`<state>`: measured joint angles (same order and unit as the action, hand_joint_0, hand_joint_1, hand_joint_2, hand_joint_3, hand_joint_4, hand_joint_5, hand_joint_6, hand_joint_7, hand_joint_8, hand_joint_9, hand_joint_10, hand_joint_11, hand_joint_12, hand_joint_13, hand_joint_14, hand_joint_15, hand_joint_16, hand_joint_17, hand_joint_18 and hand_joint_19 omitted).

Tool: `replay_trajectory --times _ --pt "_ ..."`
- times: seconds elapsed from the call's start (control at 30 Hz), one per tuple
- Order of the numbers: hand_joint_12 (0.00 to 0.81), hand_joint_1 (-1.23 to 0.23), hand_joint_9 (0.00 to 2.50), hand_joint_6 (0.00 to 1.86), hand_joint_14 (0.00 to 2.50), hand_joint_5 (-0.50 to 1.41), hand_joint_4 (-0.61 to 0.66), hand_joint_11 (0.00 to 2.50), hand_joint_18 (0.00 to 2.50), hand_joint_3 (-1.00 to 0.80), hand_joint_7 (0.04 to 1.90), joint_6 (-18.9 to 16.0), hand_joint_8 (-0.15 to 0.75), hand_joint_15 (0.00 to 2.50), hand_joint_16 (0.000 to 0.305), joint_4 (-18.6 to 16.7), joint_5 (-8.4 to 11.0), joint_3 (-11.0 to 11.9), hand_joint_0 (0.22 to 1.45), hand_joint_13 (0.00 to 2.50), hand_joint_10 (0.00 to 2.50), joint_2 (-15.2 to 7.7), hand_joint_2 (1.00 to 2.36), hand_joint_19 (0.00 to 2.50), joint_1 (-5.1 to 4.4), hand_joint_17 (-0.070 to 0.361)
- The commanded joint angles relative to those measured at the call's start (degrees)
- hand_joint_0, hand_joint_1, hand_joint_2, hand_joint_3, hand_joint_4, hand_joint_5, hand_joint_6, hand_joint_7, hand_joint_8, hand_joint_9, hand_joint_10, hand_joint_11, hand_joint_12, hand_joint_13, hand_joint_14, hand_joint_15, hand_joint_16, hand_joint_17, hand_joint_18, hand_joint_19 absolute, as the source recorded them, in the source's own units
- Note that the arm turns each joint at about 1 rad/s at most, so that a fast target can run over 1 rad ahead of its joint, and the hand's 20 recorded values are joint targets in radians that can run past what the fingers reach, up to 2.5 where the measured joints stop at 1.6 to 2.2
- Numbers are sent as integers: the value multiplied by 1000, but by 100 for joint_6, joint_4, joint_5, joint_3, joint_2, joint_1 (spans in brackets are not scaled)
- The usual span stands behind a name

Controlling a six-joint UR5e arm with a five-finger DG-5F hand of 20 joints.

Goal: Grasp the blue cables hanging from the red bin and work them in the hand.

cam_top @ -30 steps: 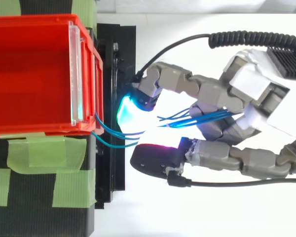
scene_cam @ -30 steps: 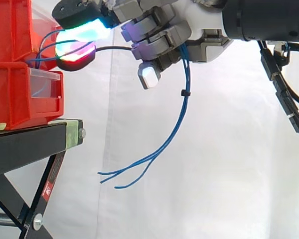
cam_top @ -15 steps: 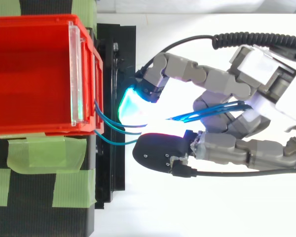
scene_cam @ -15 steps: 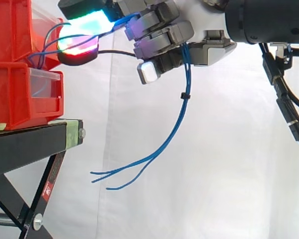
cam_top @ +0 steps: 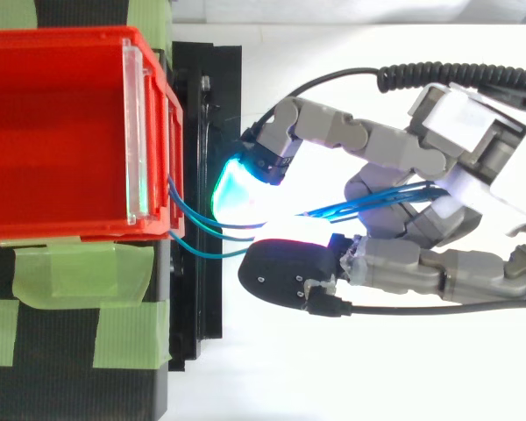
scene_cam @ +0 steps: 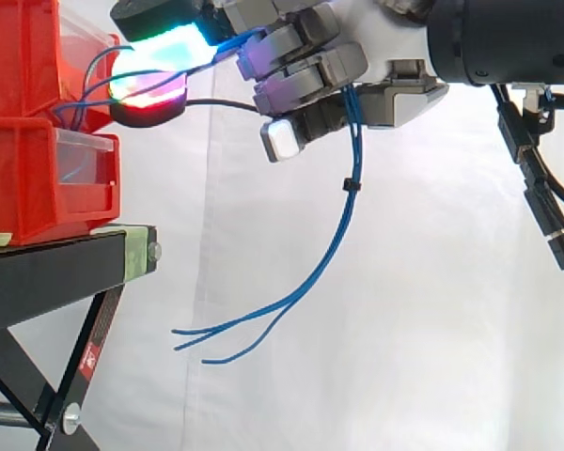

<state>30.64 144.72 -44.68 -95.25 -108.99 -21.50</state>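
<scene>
Trailing from the red bin (cam_top: 70,230), the blue cables (scene_cam: 343,216) are being pinched in the curled fingers of the hand (scene_cam: 305,70) and drawn slightly higher than a second ago, so the working is being continued.

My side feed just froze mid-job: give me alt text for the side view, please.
The hand, in from the right edge, has its fingers curled round the blue cables, which run from the stacked red bins on the black stand, pass through the hand and dangle with loose ends below it.
</scene>
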Motion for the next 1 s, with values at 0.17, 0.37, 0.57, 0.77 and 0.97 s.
replay_trajectory --times 0.17,0.37,0.57,0.77,0.97 --pt "470 -687 1601 9 2500 278 185 2500 2483 476 1367 -23 350 1461 186 4 -6 6 1137 1747 2500 0 1128 559 -3 139" --pt "470 -743 1601 1 2500 254 206 2500 2483 331 1355 -76 350 1461 186 4 11 -3 1066 1747 2500 0 1005 559 -12 139" --pt "470 -710 1601 0 2500 274 171 2500 2483 427 1362 -76 350 1461 186 4 11 6 1122 1747 2500 0 1158 559 -12 139" --pt "470 -714 1601 5 2500 226 175 2500 2483 -226 1308 -164 350 1461 186 -14 91 -3 1032 1747 2500 0 1022 559 -21 139" --pt "470 -703 1601 4 2500 284 182 2500 2483 270 1323 -208 350 1461 186 4 126 -3 1116 1747 2500 0 1004 559 -38 139"
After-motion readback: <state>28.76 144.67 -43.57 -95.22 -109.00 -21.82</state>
